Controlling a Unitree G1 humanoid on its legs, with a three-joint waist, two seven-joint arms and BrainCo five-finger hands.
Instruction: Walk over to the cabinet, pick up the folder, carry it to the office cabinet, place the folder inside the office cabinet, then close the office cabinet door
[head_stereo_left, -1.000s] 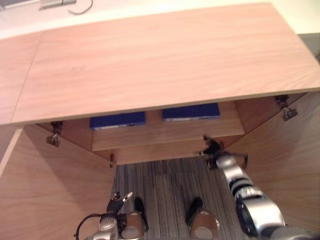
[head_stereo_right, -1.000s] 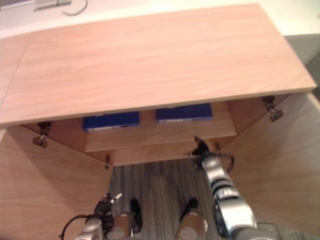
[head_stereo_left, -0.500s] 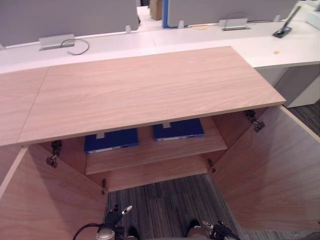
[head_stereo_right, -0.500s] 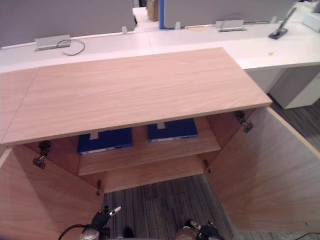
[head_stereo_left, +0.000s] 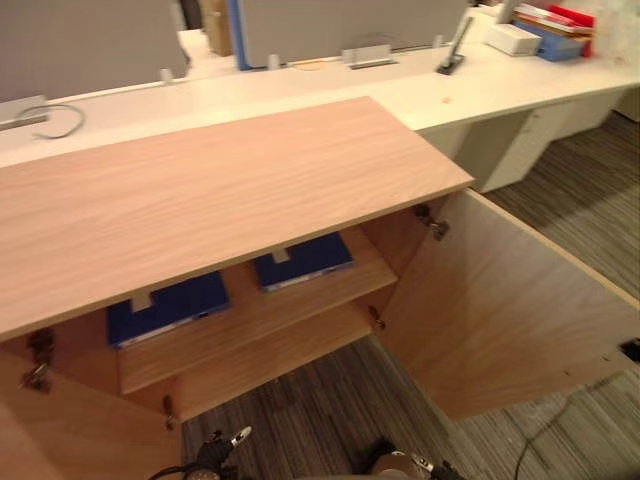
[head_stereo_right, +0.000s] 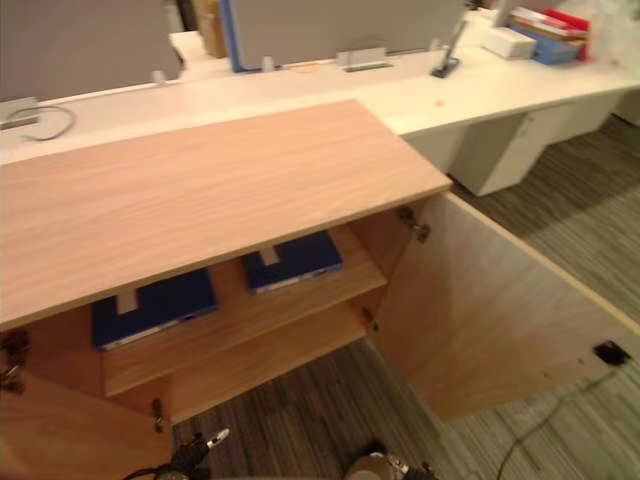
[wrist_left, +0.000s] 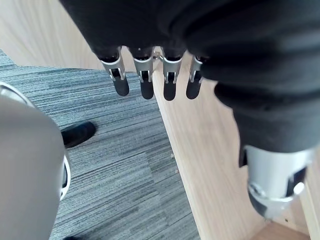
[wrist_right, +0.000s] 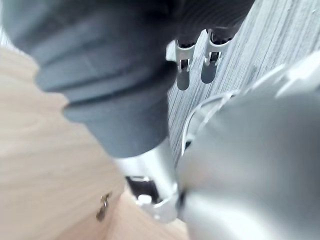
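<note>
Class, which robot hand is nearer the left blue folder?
Left. The left hand hangs low in front of the left blue folder; the right hand is farther right.

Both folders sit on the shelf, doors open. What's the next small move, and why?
Probably bring the right hand to the right door at its outer edge to swing it shut: both blue folders already lie on the shelf, and that hand hangs empty.

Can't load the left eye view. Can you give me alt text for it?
A wooden cabinet stands wide open; on its upper shelf lie a left blue folder and a right blue folder, side by side. The left hand and right hand hang low over the carpet, open and empty.
</note>
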